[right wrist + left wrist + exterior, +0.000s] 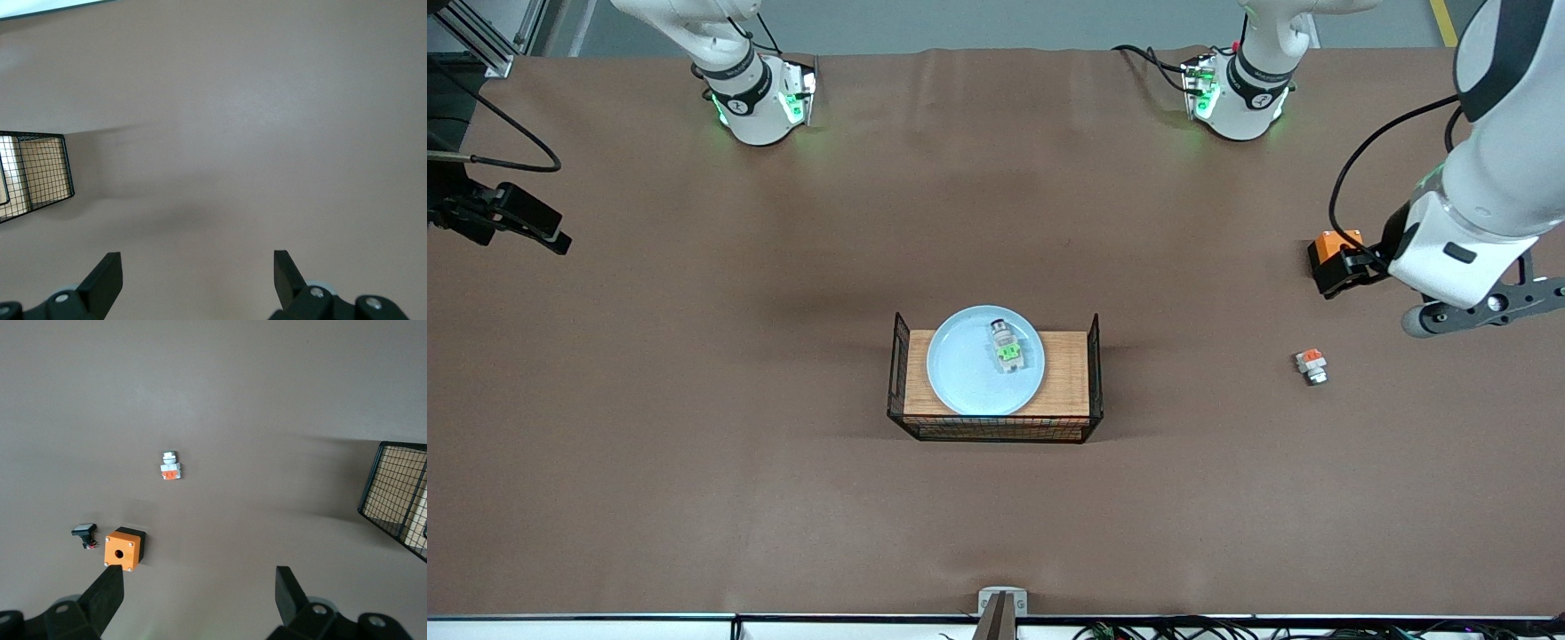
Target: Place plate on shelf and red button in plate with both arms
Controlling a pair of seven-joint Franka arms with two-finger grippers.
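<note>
Left gripper (200, 600) and right gripper (198, 277) both hang over bare table (694, 400), fingers spread wide, holding nothing. The green button (1007, 348) lies on the plate (969, 369), which rests in the wire rack (996, 428) at mid-table.

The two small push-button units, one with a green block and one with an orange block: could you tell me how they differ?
The green-block button lies on the plate in the wire-sided wooden tray; the orange-block button sits on the bare table toward the left arm's end. Their blocks differ in colour, green against orange. The orange-block button lies slightly nearer the front camera. Both are small pale grey units.
</note>
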